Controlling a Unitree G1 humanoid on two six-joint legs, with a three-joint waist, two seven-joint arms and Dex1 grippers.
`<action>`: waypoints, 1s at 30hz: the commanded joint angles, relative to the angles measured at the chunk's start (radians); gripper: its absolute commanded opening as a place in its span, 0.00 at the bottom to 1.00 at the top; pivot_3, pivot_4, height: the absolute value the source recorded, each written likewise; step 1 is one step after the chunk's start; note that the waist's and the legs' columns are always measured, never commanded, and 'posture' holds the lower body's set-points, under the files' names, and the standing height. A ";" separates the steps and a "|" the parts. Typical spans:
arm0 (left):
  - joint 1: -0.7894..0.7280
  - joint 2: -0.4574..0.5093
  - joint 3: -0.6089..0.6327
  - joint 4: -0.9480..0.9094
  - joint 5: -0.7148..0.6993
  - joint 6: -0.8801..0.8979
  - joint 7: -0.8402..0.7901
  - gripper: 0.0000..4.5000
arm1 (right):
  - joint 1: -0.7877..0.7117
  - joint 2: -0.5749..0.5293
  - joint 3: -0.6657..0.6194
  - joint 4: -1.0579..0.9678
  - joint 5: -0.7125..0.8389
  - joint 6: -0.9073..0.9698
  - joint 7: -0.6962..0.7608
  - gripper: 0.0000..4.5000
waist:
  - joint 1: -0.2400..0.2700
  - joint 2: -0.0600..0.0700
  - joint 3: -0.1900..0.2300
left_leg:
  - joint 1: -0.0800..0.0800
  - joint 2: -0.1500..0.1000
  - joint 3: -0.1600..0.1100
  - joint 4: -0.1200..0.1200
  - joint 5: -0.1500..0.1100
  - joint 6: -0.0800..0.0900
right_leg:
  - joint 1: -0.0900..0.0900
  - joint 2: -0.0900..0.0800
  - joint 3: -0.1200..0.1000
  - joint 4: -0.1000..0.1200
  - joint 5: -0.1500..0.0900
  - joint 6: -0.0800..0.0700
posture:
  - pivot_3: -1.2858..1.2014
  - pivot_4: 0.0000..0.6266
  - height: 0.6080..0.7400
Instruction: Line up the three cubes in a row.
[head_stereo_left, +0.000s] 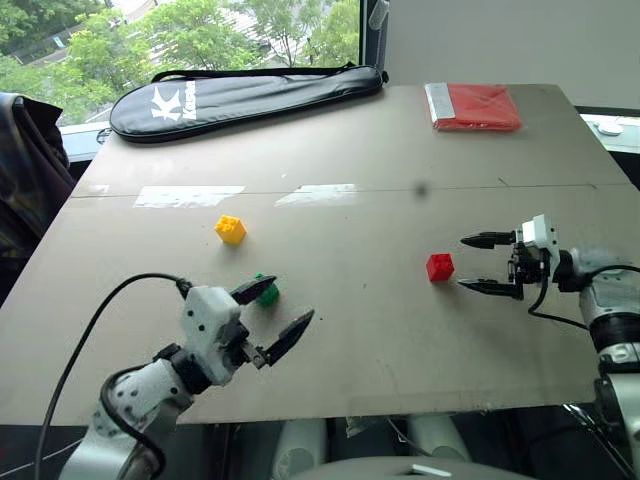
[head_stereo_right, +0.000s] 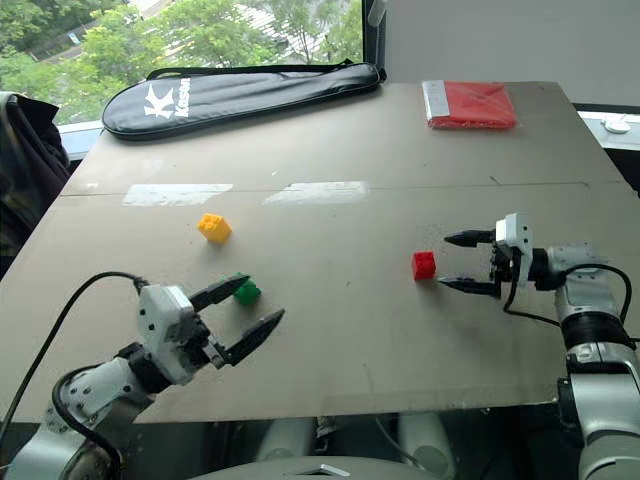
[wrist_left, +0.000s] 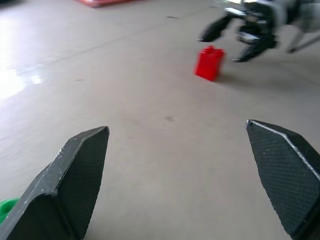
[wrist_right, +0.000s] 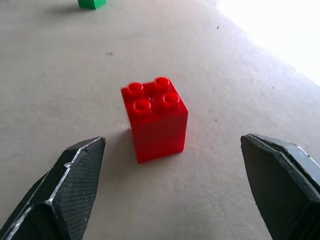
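Red cube (head_stereo_left: 439, 266) untouched, right gripper (head_stereo_left: 489, 264) wide open beside it, left gripper (head_stereo_left: 272, 313) spread, empty

An indoor test or lab-style workspace is showing here, set beside a window. A large, plain grey-brown board (head_stereo_left: 330, 330) is serving as the tabletop, with a seam running across it and daylight glaring off its surface. Green trees are showing through the window glass (head_stereo_left: 150, 40) behind it, and a plain pale wall (head_stereo_left: 500, 40) is standing to the right. A black zipped racket bag (head_stereo_left: 240, 98) is lying along the far edge, and a flat red packet (head_stereo_left: 478, 106) is sitting near the far right corner. Dark fabric (head_stereo_left: 25, 180) is hanging at the left edge.
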 joint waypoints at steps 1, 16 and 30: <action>0.030 -0.054 0.036 0.046 0.100 -0.104 0.084 1.00 | 0.089 -0.028 -0.072 -0.239 0.110 0.131 -0.030 0.99 | 0.000 0.000 0.000 | 0.001 0.000 0.000 0.000 0.000 0.000 | 0.000 0.000 0.000 0.001 0.000 0.000 | 0.52 0.24 0.76; -0.223 0.067 -0.065 0.464 0.234 -0.233 -0.045 1.00 | 0.384 -0.031 -0.144 -0.698 0.239 0.315 -0.143 0.99 | -0.002 -0.001 0.000 | 0.000 0.001 0.001 0.001 0.000 0.000 | 0.000 0.002 -0.002 0.001 -0.002 0.004 | 0.52 0.24 0.76; -0.298 0.105 -0.108 0.588 0.211 -0.236 -0.167 0.29 | 0.456 -0.032 -0.183 -0.776 0.278 0.324 -0.146 1.00 | 0.000 -0.001 0.000 | 0.001 0.001 0.000 0.001 0.000 0.000 | 0.000 0.002 -0.002 0.003 -0.002 0.004 | 0.52 0.24 0.76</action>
